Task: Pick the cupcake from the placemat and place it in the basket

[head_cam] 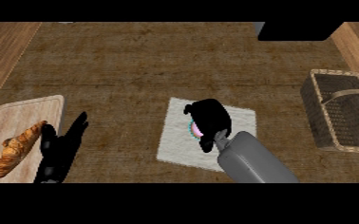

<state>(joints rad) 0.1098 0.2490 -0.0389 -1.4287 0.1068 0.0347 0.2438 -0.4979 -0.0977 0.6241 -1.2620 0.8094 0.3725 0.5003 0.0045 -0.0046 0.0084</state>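
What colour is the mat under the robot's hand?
White, a pale fuzzy placemat on the brown counter, seen in the head view.

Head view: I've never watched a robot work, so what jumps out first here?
The right hand sits curled over a pink cupcake on the white placemat at the centre of the counter. A wicker basket waits at the right edge. At lower left, the left hand rests open beside a croissant on a wooden board.

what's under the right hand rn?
The right hand sits over the white placemat. Only a pink-and-teal sliver of the cupcake shows at its left edge; the rest is covered, so its grasp can't be confirmed.
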